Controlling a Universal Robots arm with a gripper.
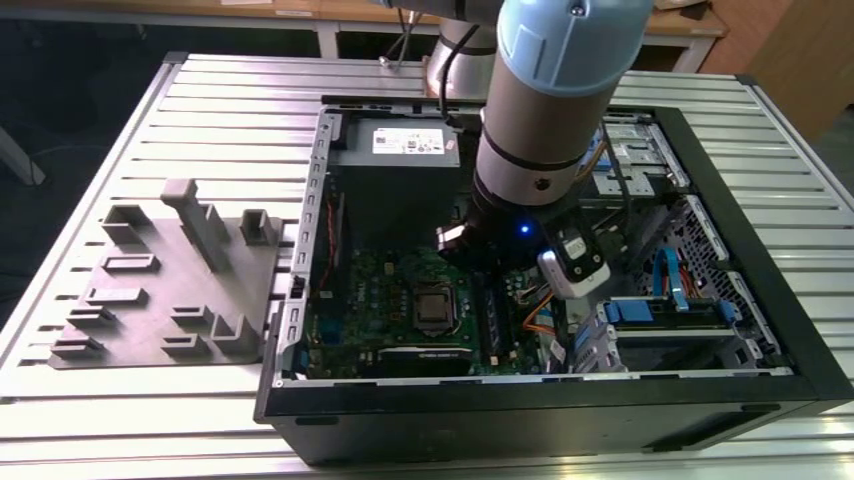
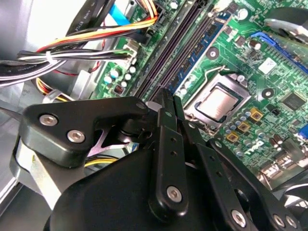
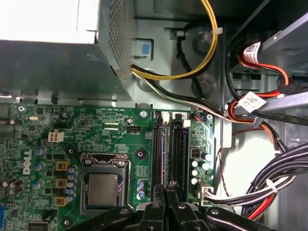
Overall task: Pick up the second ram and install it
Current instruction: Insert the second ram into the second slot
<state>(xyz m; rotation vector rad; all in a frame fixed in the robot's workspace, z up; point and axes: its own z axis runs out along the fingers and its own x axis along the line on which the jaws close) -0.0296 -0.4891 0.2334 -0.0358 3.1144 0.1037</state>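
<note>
Blue-green and thin, the ram point(image 2: 196, 57) stands on edge in a slot near the green board's point(image 3: 115, 137) wire-side edge. It runs straight away from the gripper point(image 2: 169, 98), whose fingers look pinched together just over its near end.

A robotics lab or workshop: a robot arm point(image 1: 547, 110) over an open computer case point(image 1: 767, 335) on a slatted aluminium table point(image 1: 200, 100), a grey parts fixture point(image 1: 174, 290) beside it, wooden desks point(image 1: 267, 12) beyond.

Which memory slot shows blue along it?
The slot right beside the processor socket. The black slots farther out, toward the cables, show no blue.
</note>
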